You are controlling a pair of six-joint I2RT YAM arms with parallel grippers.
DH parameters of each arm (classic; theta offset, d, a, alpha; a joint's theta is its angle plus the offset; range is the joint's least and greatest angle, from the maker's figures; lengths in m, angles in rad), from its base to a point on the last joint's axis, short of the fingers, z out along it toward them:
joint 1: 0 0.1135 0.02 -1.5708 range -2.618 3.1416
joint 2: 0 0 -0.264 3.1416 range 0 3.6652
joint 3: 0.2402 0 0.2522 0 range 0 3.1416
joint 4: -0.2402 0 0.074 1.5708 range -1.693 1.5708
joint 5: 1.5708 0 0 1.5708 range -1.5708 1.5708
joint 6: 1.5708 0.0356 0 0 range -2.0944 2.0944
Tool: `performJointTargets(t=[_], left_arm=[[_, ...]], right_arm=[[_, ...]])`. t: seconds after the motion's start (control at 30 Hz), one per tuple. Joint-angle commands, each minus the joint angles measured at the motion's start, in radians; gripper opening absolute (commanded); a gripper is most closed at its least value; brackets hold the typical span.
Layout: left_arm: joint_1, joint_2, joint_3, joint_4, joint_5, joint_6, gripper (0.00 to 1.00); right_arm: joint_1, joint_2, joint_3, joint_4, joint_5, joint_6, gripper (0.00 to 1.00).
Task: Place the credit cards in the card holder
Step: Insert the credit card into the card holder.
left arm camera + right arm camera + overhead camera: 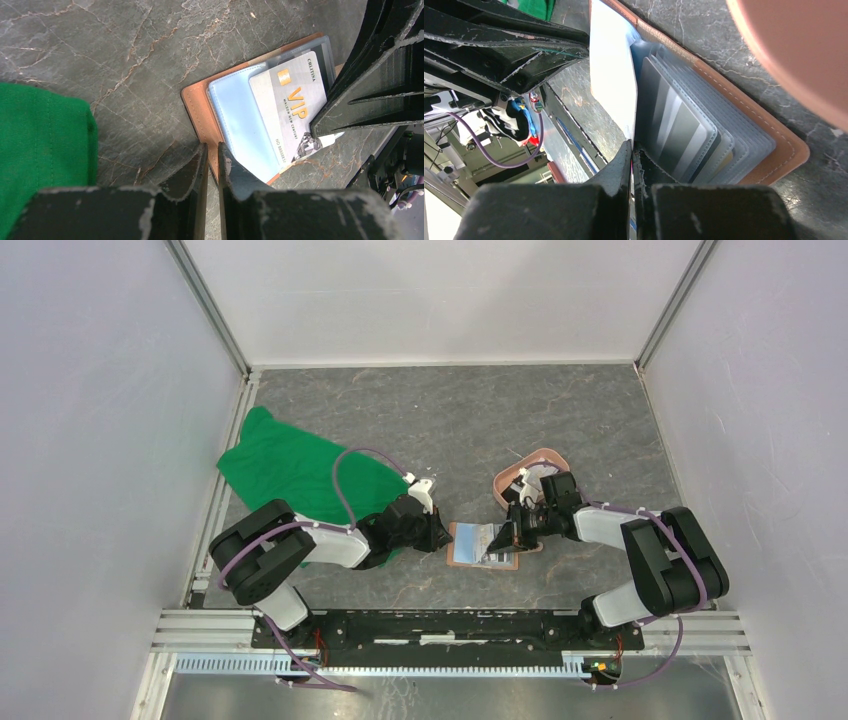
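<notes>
Right gripper (632, 147): pressed together on one edge of a pale VIP credit card (292, 107), which is angled over the open pockets.
Left gripper (212, 150): nipping the tan cover edge of the card holder (196, 107), which lies open on the table (115, 45).
Card handling: likely light, stiff and slick; grip the trailing edge.
Holder handling: likely limp, with tight pockets.

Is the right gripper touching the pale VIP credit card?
Touching. In the right wrist view the right gripper pinches the lower edge of the credit card between its closed fingers, no gap.
</notes>
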Motion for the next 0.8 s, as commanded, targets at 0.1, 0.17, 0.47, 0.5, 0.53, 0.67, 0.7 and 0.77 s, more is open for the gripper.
performJointTargets(t=[0.1, 0.17, 0.47, 0.5, 0.53, 0.67, 0.7, 0.77], left_arm=[[-0.016, -0.034, 0.021, -0.014, 0.027, 0.001, 0.23], [-0.016, -0.061, 0.024, -0.035, 0.011, 0.002, 0.26], [-0.015, -0.211, 0.062, -0.108, -0.018, -0.003, 0.48], [-0.015, -0.215, 0.075, -0.102, -0.007, -0.011, 0.5], [-0.015, -0.214, 0.085, -0.091, 0.008, -0.026, 0.53], [-0.015, -0.14, 0.131, 0.011, 0.102, -0.133, 0.58], [-0.015, -0.114, 0.142, 0.036, 0.12, -0.172, 0.58], [-0.015, -0.06, 0.155, 0.101, 0.141, -0.251, 0.56]], right_arm=[[0.018, 0.015, 0.003, -0.003, 0.052, -0.021, 0.07], [0.018, 0.013, 0.005, -0.006, 0.055, -0.027, 0.09], [0.018, 0.012, 0.006, -0.011, 0.06, -0.033, 0.11], [0.017, 0.013, 0.008, -0.011, 0.061, -0.034, 0.12], [0.019, 0.012, 0.008, -0.012, 0.061, -0.034, 0.12], [0.018, 0.013, 0.009, -0.011, 0.063, -0.038, 0.12], [0.018, 0.012, 0.01, -0.013, 0.065, -0.039, 0.12], [0.019, 0.01, 0.01, -0.014, 0.065, -0.039, 0.12]])
